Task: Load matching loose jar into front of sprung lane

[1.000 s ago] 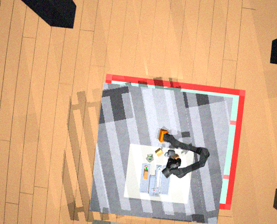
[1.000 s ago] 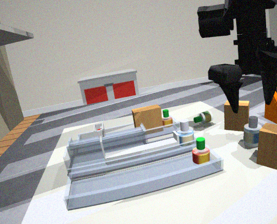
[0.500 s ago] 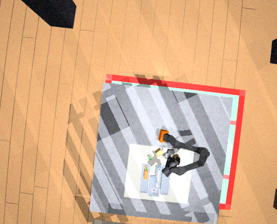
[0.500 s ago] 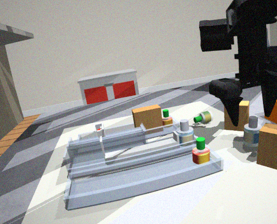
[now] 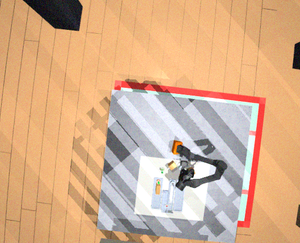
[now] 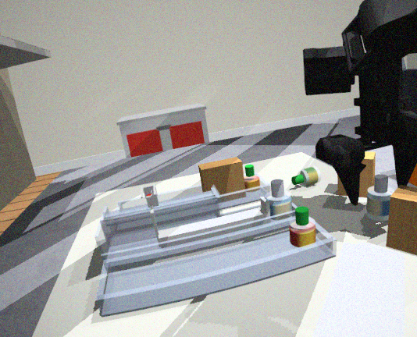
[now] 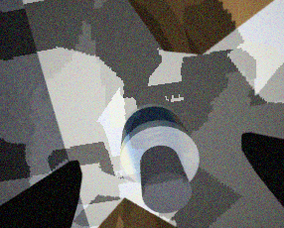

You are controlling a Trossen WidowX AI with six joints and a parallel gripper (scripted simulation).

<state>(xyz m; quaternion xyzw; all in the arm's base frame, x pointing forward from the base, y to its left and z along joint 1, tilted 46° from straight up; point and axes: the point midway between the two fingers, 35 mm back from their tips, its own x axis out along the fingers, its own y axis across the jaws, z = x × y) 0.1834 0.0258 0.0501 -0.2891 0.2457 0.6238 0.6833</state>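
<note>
The loose jar (image 6: pixel 379 204) (image 7: pixel 160 133), with a grey cap and blue label, stands upright on the white mat (image 6: pixel 284 289). My gripper (image 7: pixel 161 155) is open, pointing down over the jar. One fingertip shows beside the jar in the exterior view; the other is hidden behind things there. In the wrist view the jar lies between the spread fingers, with gaps on both sides. A matching grey-capped jar (image 6: pixel 279 203) stands upright near the front of the middle, sprung lane, just ahead of the pusher plate (image 6: pixel 263 204). The arm hides the loose jar in the top view.
Wooden blocks (image 6: pixel 412 224) (image 6: pixel 369 175) stand close to the loose jar on two sides. A green-capped jar (image 6: pixel 311 175) (image 5: pixel 162 170) lies on its side. Green-capped jars (image 6: pixel 302 234) (image 6: pixel 251 182) stand in the side lanes; another block (image 6: pixel 222 175) (image 5: pixel 158 189) is in the far one.
</note>
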